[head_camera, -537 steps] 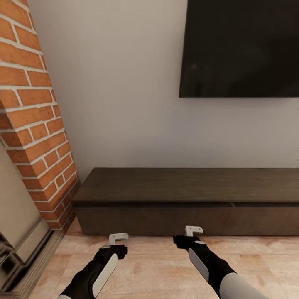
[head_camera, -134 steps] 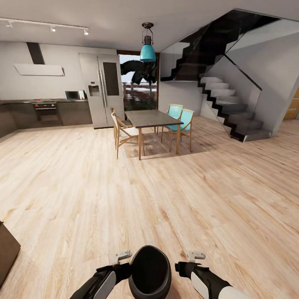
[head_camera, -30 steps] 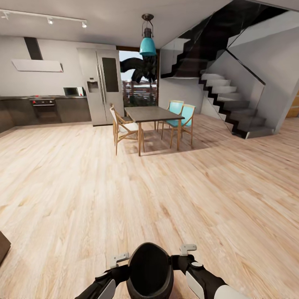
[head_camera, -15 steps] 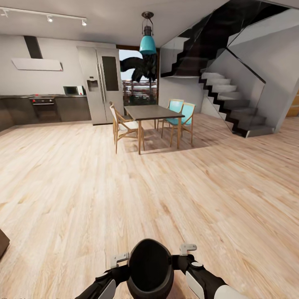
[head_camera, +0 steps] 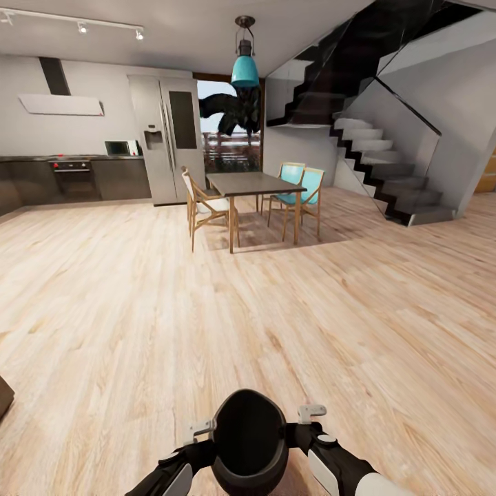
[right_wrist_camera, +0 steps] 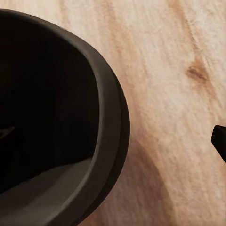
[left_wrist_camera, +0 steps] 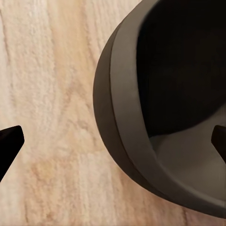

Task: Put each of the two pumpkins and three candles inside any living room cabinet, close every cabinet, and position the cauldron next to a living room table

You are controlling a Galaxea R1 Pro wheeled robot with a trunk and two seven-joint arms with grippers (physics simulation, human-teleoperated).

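Cauldron carried low between my two claws

Wood floor (head_camera: 138, 310) spans the frame; dining table (head_camera: 248, 184) w/ chairs upper center. Cauldron (head_camera: 249, 441) bottom center, mouth facing up. My left claw (left_wrist_camera: 113, 141) gapes wide, straddling its rim; right claw (right_wrist_camera: 113, 134) beside the rim, can't tell how wide.

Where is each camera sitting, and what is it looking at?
Head view: up on the robot's head, looking forward and down over the wooden floor to the dining table; both arms flank the cauldron.
Left wrist view: by the left tool, looking at the cauldron's rim; dark fingertips show.
Right wrist view: by the right tool, looking likewise.
All share cauldron and floor.
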